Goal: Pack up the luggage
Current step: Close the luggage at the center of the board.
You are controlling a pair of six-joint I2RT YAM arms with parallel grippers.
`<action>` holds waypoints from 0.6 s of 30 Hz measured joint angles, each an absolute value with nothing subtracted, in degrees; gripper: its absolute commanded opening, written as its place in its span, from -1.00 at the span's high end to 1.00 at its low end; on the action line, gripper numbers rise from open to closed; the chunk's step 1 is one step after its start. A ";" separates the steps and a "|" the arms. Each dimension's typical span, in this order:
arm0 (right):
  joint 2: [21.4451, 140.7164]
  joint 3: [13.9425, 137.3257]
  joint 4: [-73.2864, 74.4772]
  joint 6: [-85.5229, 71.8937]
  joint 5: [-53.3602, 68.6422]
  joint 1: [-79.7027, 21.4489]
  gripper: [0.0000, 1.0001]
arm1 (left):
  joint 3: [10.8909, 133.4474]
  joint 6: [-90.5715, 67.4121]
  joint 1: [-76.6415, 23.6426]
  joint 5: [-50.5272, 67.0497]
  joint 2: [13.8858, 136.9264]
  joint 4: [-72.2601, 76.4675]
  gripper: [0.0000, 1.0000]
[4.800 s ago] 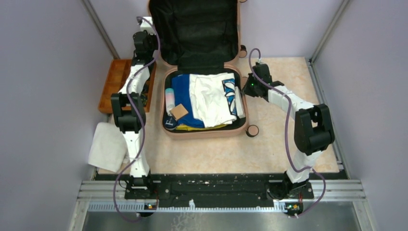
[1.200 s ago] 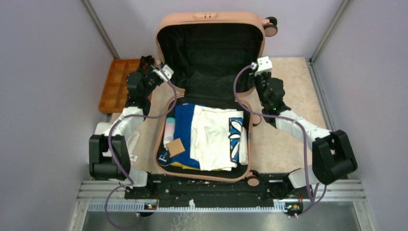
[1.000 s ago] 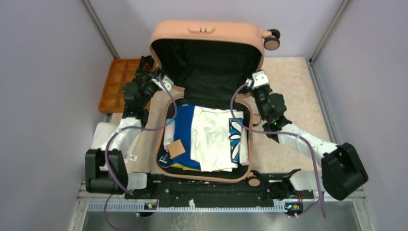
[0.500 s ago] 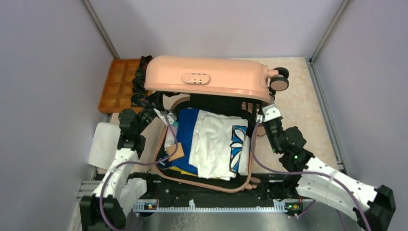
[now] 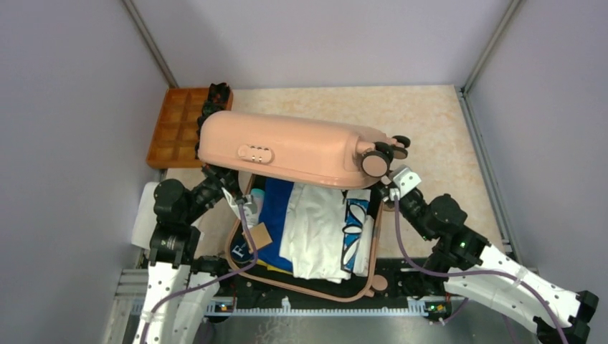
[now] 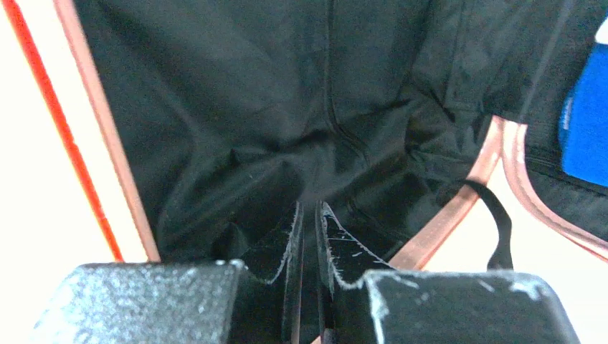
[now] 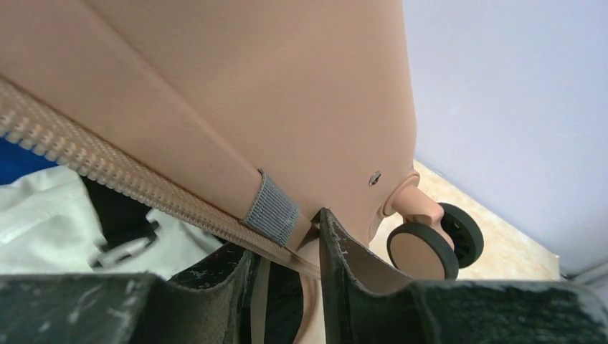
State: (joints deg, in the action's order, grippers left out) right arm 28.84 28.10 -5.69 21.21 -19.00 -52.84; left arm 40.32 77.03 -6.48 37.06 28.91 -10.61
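The peach-pink luggage (image 5: 301,147) lies open near the table's front edge, its lid raised nearly upright over the back half of the base. The base holds a blue garment (image 5: 276,215), a white garment (image 5: 315,229), a blue-and-white patterned item (image 5: 351,229) and a brown card (image 5: 259,235). My left gripper (image 5: 233,195) is under the lid's left edge; in the left wrist view it (image 6: 308,209) is shut on the black lining (image 6: 287,86). My right gripper (image 5: 392,188) is at the lid's right corner by a wheel (image 5: 374,163); in the right wrist view its fingers are on either side of the lid's zipper rim (image 7: 143,175).
An orange compartmented tray (image 5: 171,127) stands at the back left, partly hidden by the lid. A white cloth (image 5: 145,215) lies at the left edge beside the left arm. Grey walls close in both sides and the back. Beige table (image 5: 430,129) shows at the right.
The lid has swung up from leaning back to nearly upright. Both arms have pulled back toward the near edge with it, and the luggage has slid nearer.
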 measured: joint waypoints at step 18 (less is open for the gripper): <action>10.33 30.46 16.47 0.03 -10.96 -53.25 -0.23 | 56.16 92.79 -6.48 39.09 25.65 -63.72 -0.07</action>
State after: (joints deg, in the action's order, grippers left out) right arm 10.33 30.46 16.47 0.03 -10.96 -53.25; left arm 56.16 92.79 -6.48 39.09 25.65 -63.72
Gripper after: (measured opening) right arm 0.500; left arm 0.392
